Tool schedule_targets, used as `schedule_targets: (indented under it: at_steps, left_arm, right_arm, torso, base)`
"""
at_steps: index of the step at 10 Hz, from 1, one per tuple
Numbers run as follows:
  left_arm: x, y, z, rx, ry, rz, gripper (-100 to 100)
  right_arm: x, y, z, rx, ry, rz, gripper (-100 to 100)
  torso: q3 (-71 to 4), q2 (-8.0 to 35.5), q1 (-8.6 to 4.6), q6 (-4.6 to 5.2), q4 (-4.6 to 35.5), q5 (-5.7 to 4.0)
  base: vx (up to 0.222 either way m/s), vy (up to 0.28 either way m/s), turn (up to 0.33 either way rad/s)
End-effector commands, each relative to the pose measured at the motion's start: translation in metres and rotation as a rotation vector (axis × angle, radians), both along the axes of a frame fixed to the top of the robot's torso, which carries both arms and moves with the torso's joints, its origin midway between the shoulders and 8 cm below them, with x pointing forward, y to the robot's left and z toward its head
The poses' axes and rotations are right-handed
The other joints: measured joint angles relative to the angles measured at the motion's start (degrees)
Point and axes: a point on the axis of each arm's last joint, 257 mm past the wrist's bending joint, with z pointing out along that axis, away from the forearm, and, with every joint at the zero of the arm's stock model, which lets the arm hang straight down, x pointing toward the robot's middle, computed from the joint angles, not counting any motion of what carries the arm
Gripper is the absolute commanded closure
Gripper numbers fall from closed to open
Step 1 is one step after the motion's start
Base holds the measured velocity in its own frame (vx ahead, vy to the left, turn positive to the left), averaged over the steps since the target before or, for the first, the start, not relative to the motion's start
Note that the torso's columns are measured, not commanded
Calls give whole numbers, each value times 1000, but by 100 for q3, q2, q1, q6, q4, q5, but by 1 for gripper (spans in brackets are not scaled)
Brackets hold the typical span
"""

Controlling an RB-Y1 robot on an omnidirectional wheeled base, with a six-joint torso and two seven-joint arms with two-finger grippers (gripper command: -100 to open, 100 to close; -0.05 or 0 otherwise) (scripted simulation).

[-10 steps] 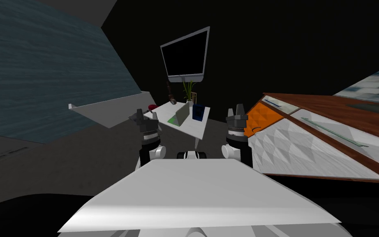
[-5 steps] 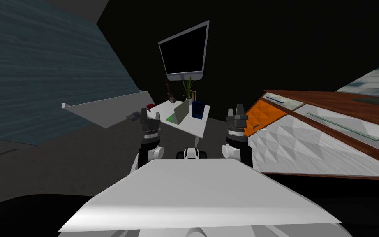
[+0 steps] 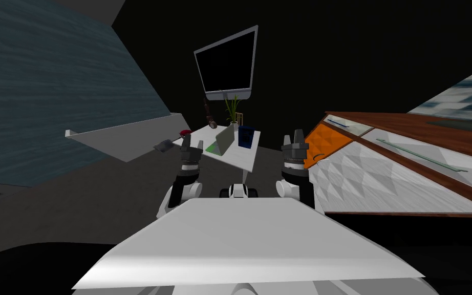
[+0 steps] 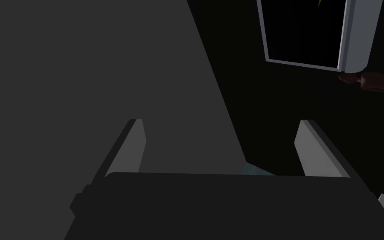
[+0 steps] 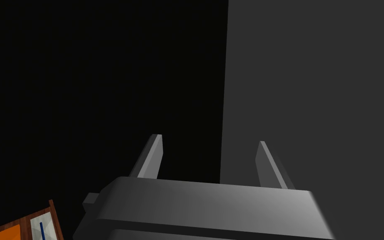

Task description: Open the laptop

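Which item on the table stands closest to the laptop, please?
The blue box, just beside the laptop; the plant and red item sit farther away.

Laptop (image 3: 224,141) on table (image 3: 242,157), box (image 3: 245,137) just right of it, plant (image 3: 233,109) at far edge, monitor (image 3: 226,64) behind

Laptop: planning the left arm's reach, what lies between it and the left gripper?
In the head view, just bare white desk top separates it from the left gripper.
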Motion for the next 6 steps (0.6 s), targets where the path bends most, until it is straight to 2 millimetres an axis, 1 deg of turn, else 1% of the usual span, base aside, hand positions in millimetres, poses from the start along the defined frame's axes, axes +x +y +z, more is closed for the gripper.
schedule_targets:
  at_steps: [1,6]
  left_arm:
    - [9,-6,-6,33,51,-16,-100]
    - [23,-14,-15,67,131,-26,-100]
  right_arm:
    - [0,0,0,0,0,0,0]
    - [0,0,0,0,0,0,0]
  torso:
    - [0,0,0,1,0,0]
    - [-1,-1,2,0,0,0]
  base:
    - [17,10,-101]
    - [13,13,-48]
